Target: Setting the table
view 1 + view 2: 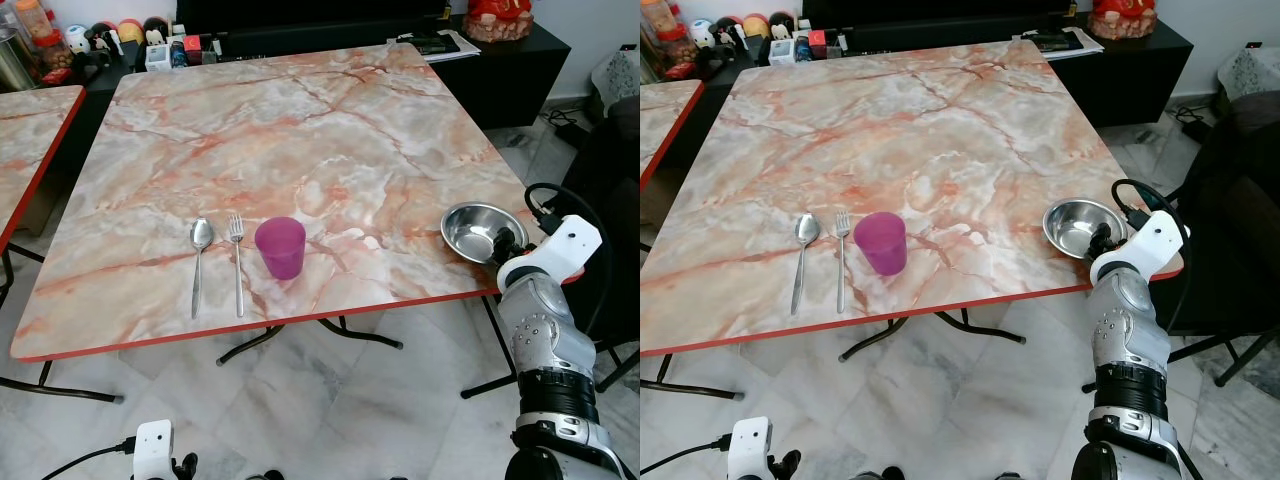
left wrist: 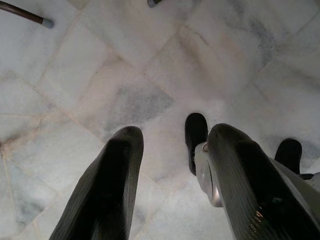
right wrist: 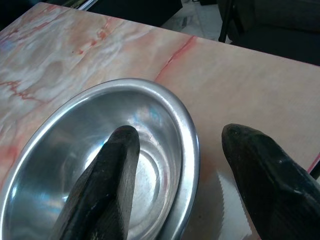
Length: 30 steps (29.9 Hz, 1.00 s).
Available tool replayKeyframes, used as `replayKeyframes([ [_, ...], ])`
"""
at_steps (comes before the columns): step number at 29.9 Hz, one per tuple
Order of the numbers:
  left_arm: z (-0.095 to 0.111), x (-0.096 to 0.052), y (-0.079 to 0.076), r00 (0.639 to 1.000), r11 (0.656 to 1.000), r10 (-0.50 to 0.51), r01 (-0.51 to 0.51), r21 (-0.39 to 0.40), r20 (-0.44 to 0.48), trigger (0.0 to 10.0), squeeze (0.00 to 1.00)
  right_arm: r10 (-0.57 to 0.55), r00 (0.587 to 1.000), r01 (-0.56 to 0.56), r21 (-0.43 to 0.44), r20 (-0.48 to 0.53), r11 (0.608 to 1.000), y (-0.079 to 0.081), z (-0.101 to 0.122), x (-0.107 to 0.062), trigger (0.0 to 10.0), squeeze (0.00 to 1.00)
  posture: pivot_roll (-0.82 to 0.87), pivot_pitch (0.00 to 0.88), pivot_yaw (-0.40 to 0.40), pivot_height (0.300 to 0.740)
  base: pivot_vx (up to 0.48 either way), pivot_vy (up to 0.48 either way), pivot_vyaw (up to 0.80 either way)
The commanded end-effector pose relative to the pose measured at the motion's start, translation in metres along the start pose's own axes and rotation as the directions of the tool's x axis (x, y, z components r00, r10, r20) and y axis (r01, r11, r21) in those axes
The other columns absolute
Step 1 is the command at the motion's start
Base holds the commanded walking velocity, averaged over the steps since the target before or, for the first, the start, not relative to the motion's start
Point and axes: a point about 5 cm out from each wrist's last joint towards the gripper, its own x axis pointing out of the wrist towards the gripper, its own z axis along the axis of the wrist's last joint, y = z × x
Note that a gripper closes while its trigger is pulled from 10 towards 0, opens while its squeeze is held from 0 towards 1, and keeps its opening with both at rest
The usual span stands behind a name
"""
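A steel bowl (image 1: 479, 230) sits near the right front corner of the marble table (image 1: 300, 140). My right gripper (image 3: 180, 170) is open astride the bowl's rim (image 3: 192, 150), one finger (image 3: 107, 185) inside the bowl and the other finger (image 3: 272, 175) outside over the tabletop. A purple cup (image 1: 281, 247) stands near the front edge, with a fork (image 1: 237, 262) and a spoon (image 1: 199, 260) lying side by side to its left. My left gripper (image 2: 172, 190) hangs low over the floor, open and holding nothing.
A second marble table (image 1: 30, 140) stands to the left. A dark sideboard (image 1: 500, 60) with papers and small items runs behind the table. A dark chair (image 1: 615, 170) is at the right. The table's black legs (image 1: 300, 335) stand on the pale tile floor.
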Motion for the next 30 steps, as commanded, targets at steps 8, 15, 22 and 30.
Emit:
replayKeyframes([
  [8,-0.015,-0.006,0.01,0.999,1.0,0.026,-0.026,-0.004,-0.04,10.0,0.0,-0.012,1.0,0.012,0.023,-0.008,1.0,-0.001,-0.001,0.004,10.0,0.0,-0.08,0.156,0.033,0.74,0.0,0.0,0.0],
  [15,-0.01,-0.004,0.007,0.999,1.0,0.021,-0.021,-0.003,-0.037,10.0,0.0,-0.01,1.0,0.011,0.04,-0.007,0.999,0.0,-0.001,0.006,9.7,0.0,-0.08,0.149,0.032,0.74,0.0,0.0,0.0],
  [22,-0.014,-0.007,0.015,0.998,1.0,0.031,-0.031,-0.002,-0.048,10.0,0.0,0.0,1.0,0.0,0.047,0.005,0.999,0.001,0.002,0.007,0.0,0.0,-0.07,0.143,0.03,0.74,0.0,0.0,0.0],
  [30,-0.02,-0.006,0.006,0.998,1.0,0.018,-0.018,0.0,-0.059,10.0,0.0,0.008,1.0,-0.008,0.05,0.004,0.999,0.004,0.001,0.007,0.0,0.0,-0.07,0.137,0.028,0.74,0.0,0.0,0.0],
])
